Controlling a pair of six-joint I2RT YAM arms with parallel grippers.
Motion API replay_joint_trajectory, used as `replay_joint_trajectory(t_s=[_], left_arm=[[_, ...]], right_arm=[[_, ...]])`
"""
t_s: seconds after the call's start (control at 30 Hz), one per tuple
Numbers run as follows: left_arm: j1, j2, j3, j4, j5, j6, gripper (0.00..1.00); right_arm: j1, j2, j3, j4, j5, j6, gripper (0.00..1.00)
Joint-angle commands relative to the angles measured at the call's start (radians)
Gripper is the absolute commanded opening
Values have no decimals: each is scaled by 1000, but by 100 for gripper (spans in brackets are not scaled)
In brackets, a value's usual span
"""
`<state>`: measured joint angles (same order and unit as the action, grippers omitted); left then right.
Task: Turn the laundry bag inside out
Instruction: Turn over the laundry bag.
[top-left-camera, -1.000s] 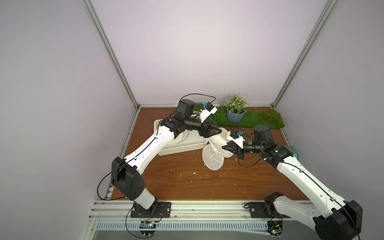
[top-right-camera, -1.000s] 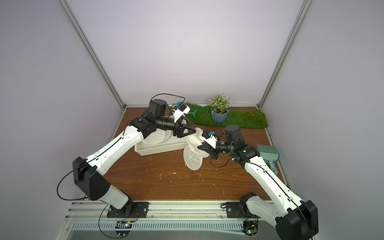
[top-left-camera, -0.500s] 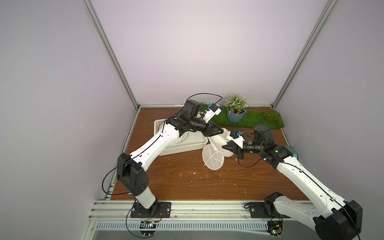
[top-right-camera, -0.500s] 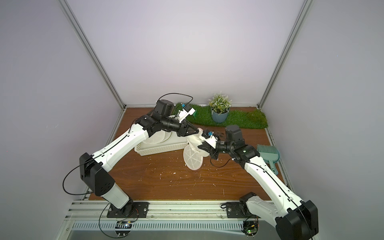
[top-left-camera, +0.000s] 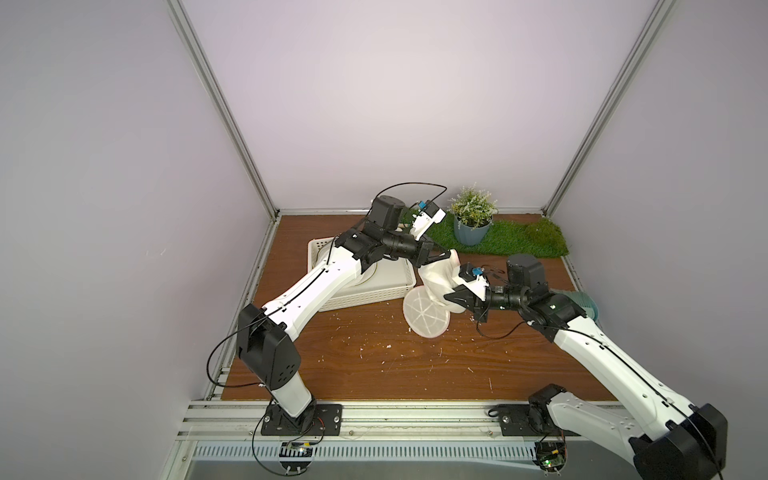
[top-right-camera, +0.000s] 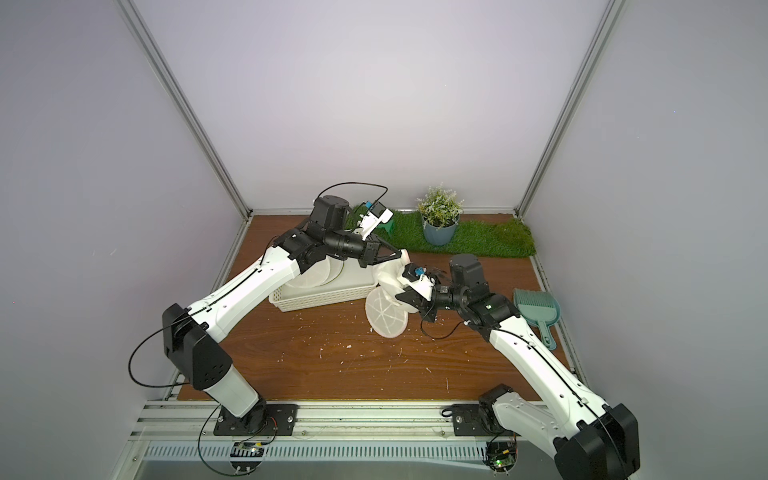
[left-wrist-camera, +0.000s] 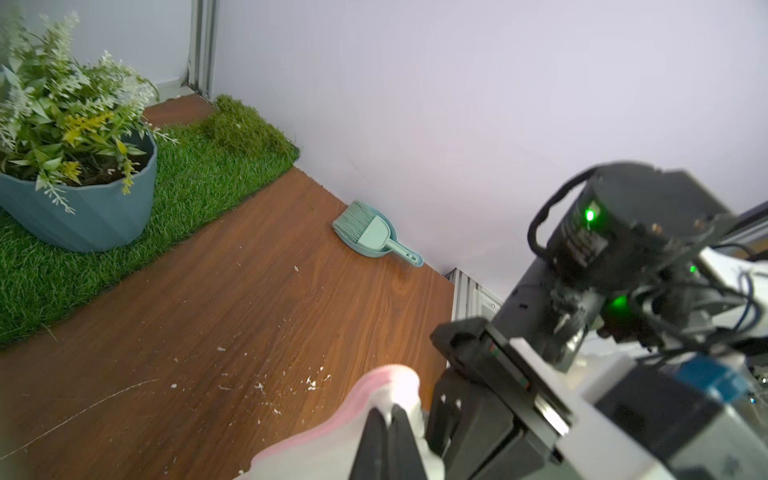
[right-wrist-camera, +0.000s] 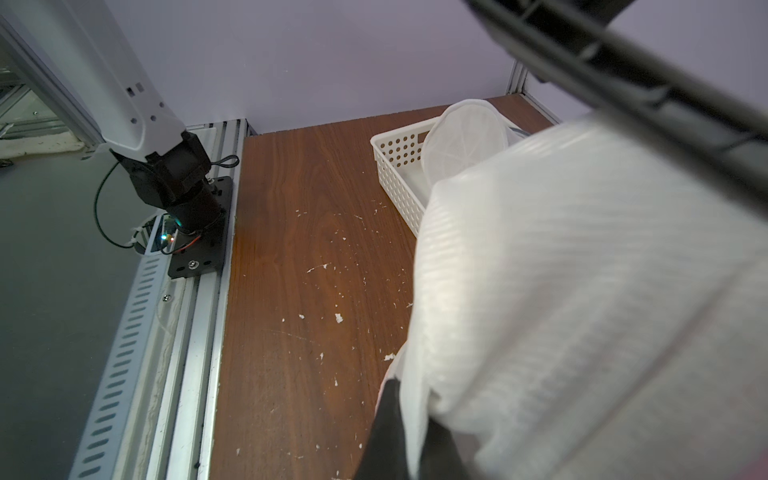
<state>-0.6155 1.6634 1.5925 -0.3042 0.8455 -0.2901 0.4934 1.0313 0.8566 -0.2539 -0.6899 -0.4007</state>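
The white mesh laundry bag (top-left-camera: 436, 276) hangs between my two grippers in both top views, and its round stiff base (top-left-camera: 426, 316) tilts down onto the wooden table. My left gripper (top-left-camera: 451, 255) is at the bag's upper far edge. In the left wrist view it (left-wrist-camera: 388, 411) is shut on the pink-trimmed rim (left-wrist-camera: 332, 432). My right gripper (top-left-camera: 451, 297) is at the bag's near right side. The right wrist view shows it (right-wrist-camera: 409, 415) shut on a fold of the bag (right-wrist-camera: 582, 291). The bag (top-right-camera: 388, 274) is bunched, and I cannot see its opening.
A white perforated basket (top-left-camera: 365, 297) stands just left of the bag, with another round mesh piece (right-wrist-camera: 461, 141) in it. A potted plant (top-left-camera: 471, 230) on a grass mat (top-left-camera: 523, 243) is at the back. A teal dustpan (top-right-camera: 536, 311) lies by the right wall. White flecks litter the table.
My left gripper has moved slightly right to the bag's upper edge and closed on its rim. The right gripper has kept its hold without moving.
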Motion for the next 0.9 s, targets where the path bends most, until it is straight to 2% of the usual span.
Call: replay_joint_trajectory(t_s=[0.0, 0.1, 0.27, 0.43, 0.47, 0.57, 0.67, 0.8, 0.87], left_arm=[[11, 2, -35, 327, -84, -216, 0], [11, 53, -33, 373, -133, -259, 0], [29, 141, -33, 257, -211, -199, 0], [77, 215, -60, 209, -135, -205, 1], [81, 220, -66, 207, -121, -199, 4], [84, 205, -84, 230, -120, -184, 22], [97, 165, -89, 280, -148, -179, 34], [139, 69, -103, 361, -279, -170, 52], [162, -13, -184, 445, -361, -154, 57]], right_arm=[[31, -42, -40, -28, 16, -4, 0], [54, -69, -48, -24, 22, 3, 0], [63, -116, -48, -10, 39, -1, 0], [62, -162, -75, 65, 58, 30, 0], [62, -168, -84, 85, 61, 42, 0], [61, -191, -112, 157, 83, 103, 0], [58, -210, -150, 222, 111, 182, 0], [56, -248, -206, 305, 161, 311, 0], [51, -265, -221, 329, 167, 363, 0]])
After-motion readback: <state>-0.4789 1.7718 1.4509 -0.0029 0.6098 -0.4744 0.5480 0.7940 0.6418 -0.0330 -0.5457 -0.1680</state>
